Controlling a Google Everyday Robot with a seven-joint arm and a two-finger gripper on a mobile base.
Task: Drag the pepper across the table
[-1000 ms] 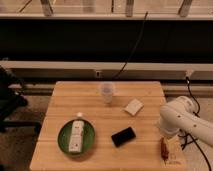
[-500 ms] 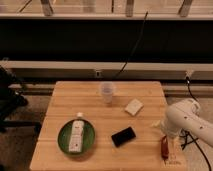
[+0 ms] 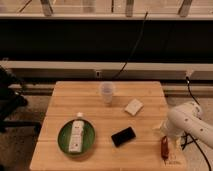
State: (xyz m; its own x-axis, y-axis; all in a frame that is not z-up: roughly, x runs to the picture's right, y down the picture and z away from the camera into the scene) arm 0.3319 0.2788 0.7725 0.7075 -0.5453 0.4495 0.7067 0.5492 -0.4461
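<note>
At the near right corner of the bench, around 5 o'clock from its middle, a small dark logo mark is printed on the wood, but its wording cannot be read. Just beyond it, at about 4 o'clock, lies the one pepper, a slender red-orange chili lying close to the right edge with its length running near to far. The end effector sits right at the pepper's far end, below the bulky white arm that reaches in from the right; it is spread wide. One black phone lies flat just off centre at 5 o'clock, well apart from the pepper. At 8 o'clock is one round green plate carrying one white bottle on its side, with no readable label. Farther back, at 2 o'clock, rests one small white block. At 12 o'clock one clear cup stands upright. Behind the bench, one dark cable climbs the wall.
</note>
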